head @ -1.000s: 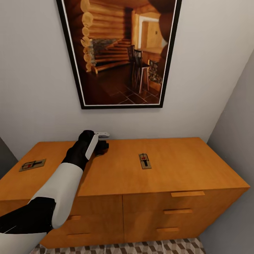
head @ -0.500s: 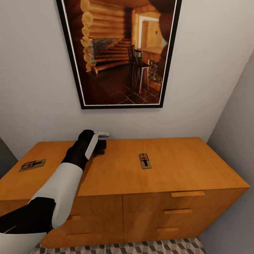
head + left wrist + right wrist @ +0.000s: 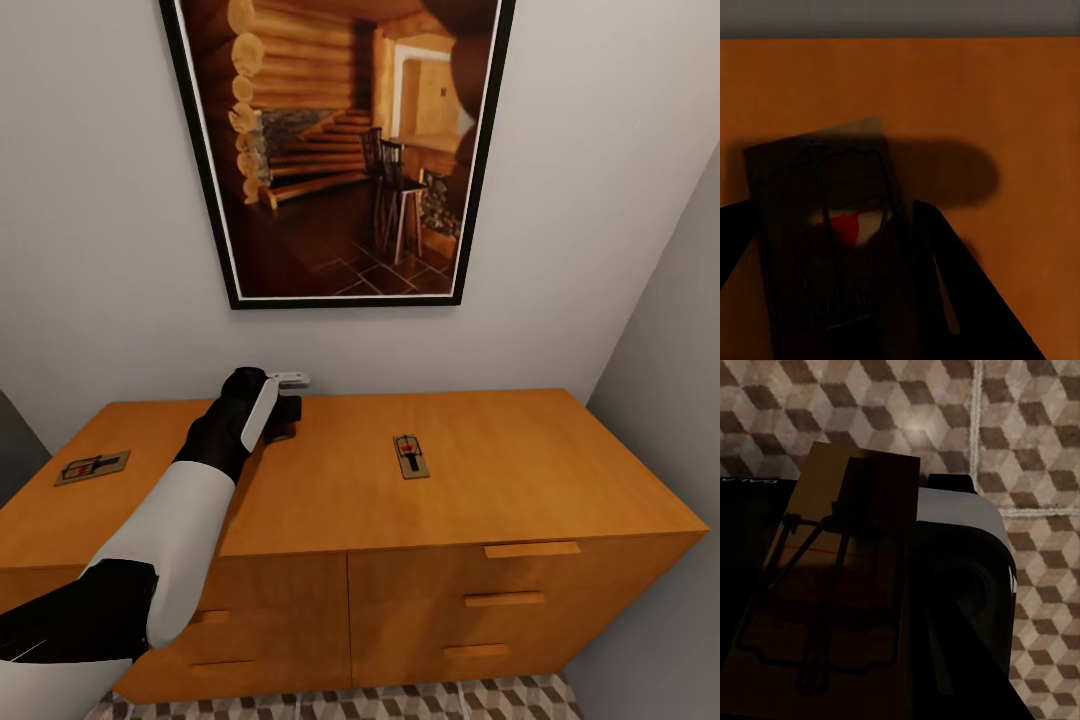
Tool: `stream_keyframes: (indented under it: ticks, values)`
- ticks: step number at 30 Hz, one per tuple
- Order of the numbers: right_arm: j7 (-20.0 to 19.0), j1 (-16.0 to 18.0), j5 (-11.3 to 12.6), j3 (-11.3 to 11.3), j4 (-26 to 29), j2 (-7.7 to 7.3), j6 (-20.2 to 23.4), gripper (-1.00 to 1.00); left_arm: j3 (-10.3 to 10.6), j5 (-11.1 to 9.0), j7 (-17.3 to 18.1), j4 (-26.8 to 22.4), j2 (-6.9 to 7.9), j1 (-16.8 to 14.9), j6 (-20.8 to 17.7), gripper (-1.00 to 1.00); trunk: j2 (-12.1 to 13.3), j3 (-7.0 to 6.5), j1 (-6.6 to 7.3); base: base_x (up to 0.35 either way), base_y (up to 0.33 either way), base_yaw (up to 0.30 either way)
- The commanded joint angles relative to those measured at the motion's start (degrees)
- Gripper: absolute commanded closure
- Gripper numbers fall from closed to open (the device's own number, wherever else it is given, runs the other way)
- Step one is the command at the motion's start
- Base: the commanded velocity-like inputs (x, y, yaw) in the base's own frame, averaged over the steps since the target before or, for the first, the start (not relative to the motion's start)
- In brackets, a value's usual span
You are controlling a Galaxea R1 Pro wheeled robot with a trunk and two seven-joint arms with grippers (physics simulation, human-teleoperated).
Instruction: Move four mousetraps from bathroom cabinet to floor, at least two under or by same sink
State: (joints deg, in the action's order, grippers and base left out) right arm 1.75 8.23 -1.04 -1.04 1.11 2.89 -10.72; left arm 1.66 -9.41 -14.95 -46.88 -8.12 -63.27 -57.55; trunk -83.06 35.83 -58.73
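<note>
My left jaws (image 3: pixel 832 247) straddle a mousetrap (image 3: pixel 825 247) on the cabinet (image 3: pixel 480 480), grip uncertain; my right jaws (image 3: pixel 817 607) clench another mousetrap (image 3: pixel 832 585).

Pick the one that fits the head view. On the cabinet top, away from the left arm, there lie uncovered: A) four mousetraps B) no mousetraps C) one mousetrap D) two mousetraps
D: one mousetrap lies near the left end of the cabinet top and another mousetrap near its middle, both apart from the left tool.
</note>
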Motion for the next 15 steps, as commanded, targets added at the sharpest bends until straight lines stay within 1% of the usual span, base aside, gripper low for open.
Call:
stream_keyframes:
  ticks: [1, 15]
  values:
    - [0.4, 0.0, -0.1, -0.1, -0.1, 0.01, -0.2, 1.00, 0.1, -0.6, -0.4, 4.4, 0.04, 0.0, -0.2, 1.00, 0.0, 0.06, 0.00, 0.000, 0.000, 0.000]
    - [0.4, 0.0, -0.1, -0.1, -0.1, 0.02, -0.2, 1.00, 0.0, -0.5, -0.4, 3.9, 0.04, 0.0, -0.2, 1.00, 0.0, 0.06, 0.00, 0.000, 0.000, 0.000]
